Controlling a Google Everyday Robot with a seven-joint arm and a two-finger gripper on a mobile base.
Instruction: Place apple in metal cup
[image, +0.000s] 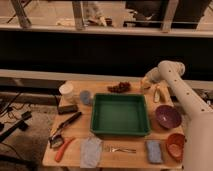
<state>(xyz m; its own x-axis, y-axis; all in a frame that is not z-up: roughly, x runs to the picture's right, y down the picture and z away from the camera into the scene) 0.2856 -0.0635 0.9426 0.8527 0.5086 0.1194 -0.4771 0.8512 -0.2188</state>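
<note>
My gripper (145, 82) is at the end of the white arm (172, 75) that reaches in from the right. It hangs low over the back right corner of the wooden table (127, 159), between the dark grape cluster (119, 87) and the banana (159, 93). A small pale rounded shape right at the gripper may be the apple, but I cannot tell it from the gripper. The metal cup does not show; it may be hidden behind the gripper and arm.
A green tray (120, 131) fills the table's middle. A white cup (66, 92) and a blue-grey cup (85, 97) stand at the left. A purple bowl (167, 117) and an orange bowl (176, 145) are at the right. A cloth (91, 151), fork (120, 149), sponge (154, 151) and tools lie along the front.
</note>
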